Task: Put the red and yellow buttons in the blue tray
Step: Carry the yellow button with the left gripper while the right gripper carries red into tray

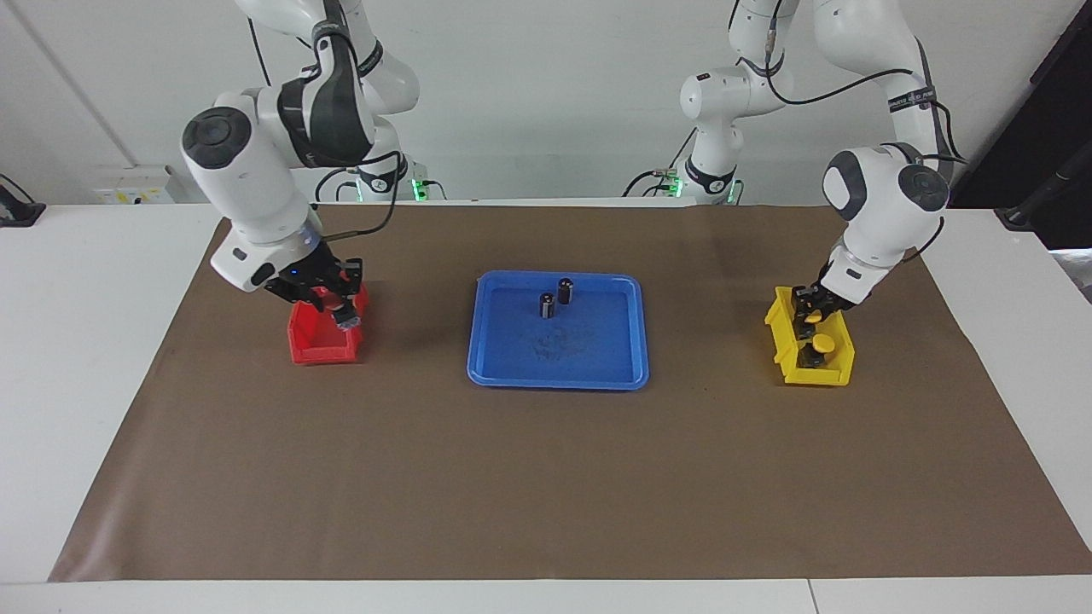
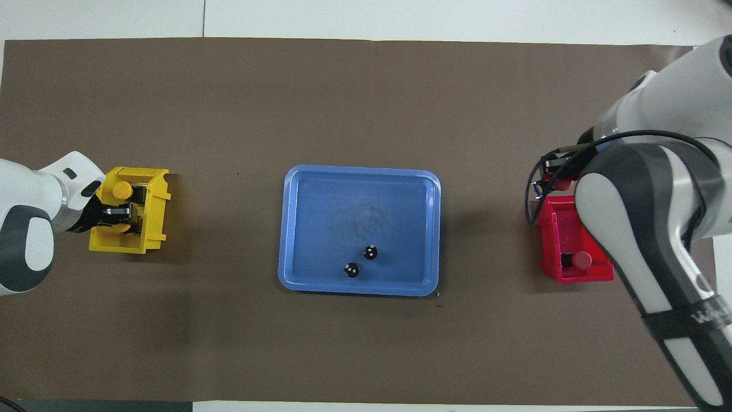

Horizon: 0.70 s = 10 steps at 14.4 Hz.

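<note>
The blue tray (image 1: 559,375) (image 2: 297,229) lies mid-table and holds no coloured buttons. My right gripper (image 1: 331,300) (image 2: 557,180) hangs high, past the red bin's edge farther from the robots, shut on a red button (image 2: 563,184). A second red button (image 2: 582,260) sits in that bin, at its end nearer the robots. My left gripper (image 1: 806,311) (image 2: 121,213) is down inside the yellow bin (image 1: 778,317) (image 2: 154,206), right at a yellow button (image 1: 813,316). The other yellow button (image 1: 823,343) (image 2: 120,189) sits beside it in the bin, farther from the robots.
Two small dark cylinders (image 1: 554,298) (image 2: 361,260) stand in the tray near its edge nearer the robots. A brown mat (image 1: 546,477) covers the table. The red bin is at the right arm's end and the yellow bin at the left arm's end.
</note>
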Each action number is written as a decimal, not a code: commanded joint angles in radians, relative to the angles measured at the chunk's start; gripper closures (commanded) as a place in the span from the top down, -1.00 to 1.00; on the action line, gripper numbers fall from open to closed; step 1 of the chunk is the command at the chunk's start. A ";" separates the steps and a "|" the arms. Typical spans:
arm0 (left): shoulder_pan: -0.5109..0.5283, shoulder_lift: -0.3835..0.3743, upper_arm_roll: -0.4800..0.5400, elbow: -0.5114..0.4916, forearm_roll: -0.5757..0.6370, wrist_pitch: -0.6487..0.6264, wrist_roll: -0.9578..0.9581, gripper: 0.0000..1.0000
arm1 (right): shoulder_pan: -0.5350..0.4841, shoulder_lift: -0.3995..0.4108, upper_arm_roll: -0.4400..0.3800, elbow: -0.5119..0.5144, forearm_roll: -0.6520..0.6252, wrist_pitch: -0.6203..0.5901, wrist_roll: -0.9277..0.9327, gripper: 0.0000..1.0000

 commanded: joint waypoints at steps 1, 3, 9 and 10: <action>-0.004 0.001 0.001 0.103 -0.011 -0.150 -0.015 -0.85 | 0.147 0.056 0.000 0.043 0.031 0.105 0.262 -0.70; -0.006 -0.015 0.001 0.171 -0.011 -0.253 -0.015 -0.98 | 0.230 0.134 0.000 0.086 0.034 0.169 0.368 -0.69; -0.099 -0.039 -0.021 0.315 -0.057 -0.429 -0.155 -0.98 | 0.370 0.281 0.000 0.137 0.017 0.259 0.502 -0.60; -0.151 -0.039 -0.022 0.314 -0.057 -0.420 -0.226 -0.98 | 0.368 0.283 0.000 0.132 0.017 0.262 0.501 -0.60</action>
